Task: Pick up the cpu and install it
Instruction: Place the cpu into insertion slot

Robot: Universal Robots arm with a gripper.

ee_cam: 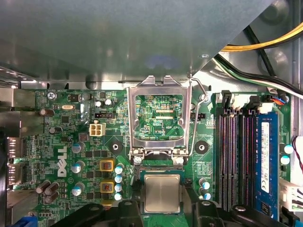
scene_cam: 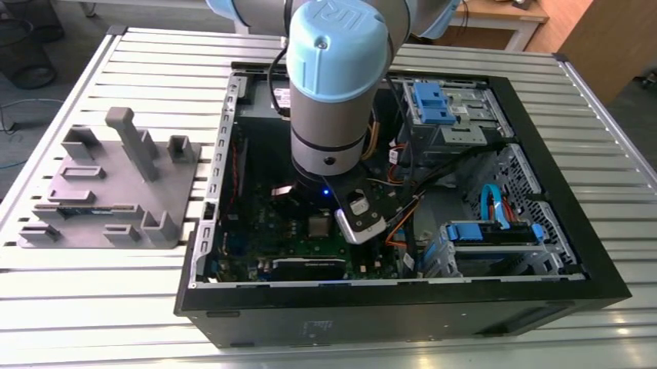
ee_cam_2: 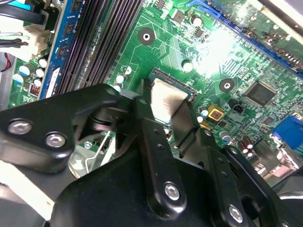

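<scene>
The cpu (ee_cam: 162,193) is a small silver square lying low over the black socket on the green motherboard (ee_cam: 71,142). My gripper (ee_cam: 162,201) has a black finger on each of two opposite sides of it, and the fingers (ee_cam_2: 142,116) press against its edges. In the second wrist view the cpu (ee_cam_2: 166,100) sits between the two fingers, level with the socket's rim. The silver load frame (ee_cam: 158,118) stands swung open just beyond the socket. In the exterior view the arm (scene_cam: 328,115) reaches straight down into the open computer case (scene_cam: 401,307), with the cpu (scene_cam: 320,225) below the wrist.
Memory slots and a blue memory stick (ee_cam: 265,161) run alongside the socket. Yellow and black cables (ee_cam: 265,45) hang past the board's corner. Drive bays with blue clips (scene_cam: 441,104) fill the case's far side. A grey parts fixture (scene_cam: 108,188) stands on the slatted table at the exterior view's left.
</scene>
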